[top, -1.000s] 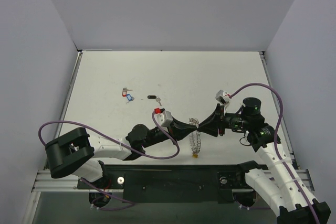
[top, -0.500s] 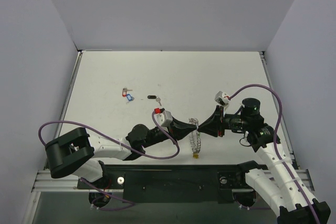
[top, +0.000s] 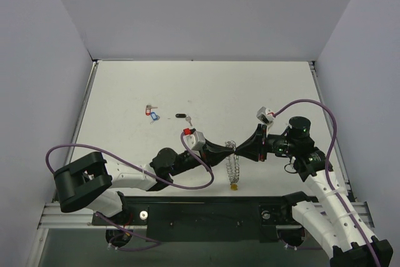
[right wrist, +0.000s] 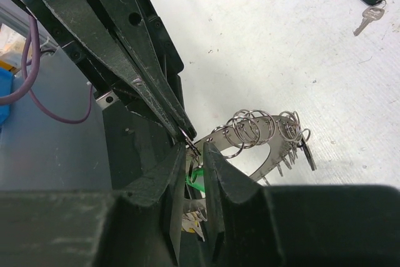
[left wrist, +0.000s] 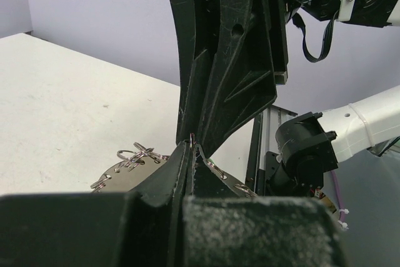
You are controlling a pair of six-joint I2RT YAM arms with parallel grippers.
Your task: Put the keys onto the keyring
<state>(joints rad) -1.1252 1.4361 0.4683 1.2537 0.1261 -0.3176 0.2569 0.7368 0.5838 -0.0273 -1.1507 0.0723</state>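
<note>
**Where the two hands meet, the keyring hangs**

Although the overhead view shows the meeting only as a dark knot, the left hand (top: 229,149) and the right hand (top: 240,151) come tip to tip above the near middle of the counter (top: 206,85). The keyring (top: 233,164) hangs edge-on beneath them, so its round shape is lost there. Its yellow tag (top: 233,186) is at the bottom, near the counter's front edge.

The left wrist camera shows the left hand (left wrist: 190,148) pressed fully closed on one small loop at the ring's rim. The right hand (left wrist: 225,67) comes down from above and tapers to the same spot. Most of the keyring (left wrist: 134,166) is hidden behind the left fingers.

In the right wrist view the right hand (right wrist: 197,149) is drawn in on that loop, with only a thin slit left behind its tips. The left hand (right wrist: 125,54) points in from the upper left. The keyring (right wrist: 262,134) fans out to the right and shows its fringe of loops. A green piece (right wrist: 197,177) shows through the slit, too hidden to identify.

The black key (top: 181,116) lies loose farther back on the counter. The red key (top: 149,108) and blue key (top: 154,117) lie together to its left. Those two are too small to show any detail.
</note>
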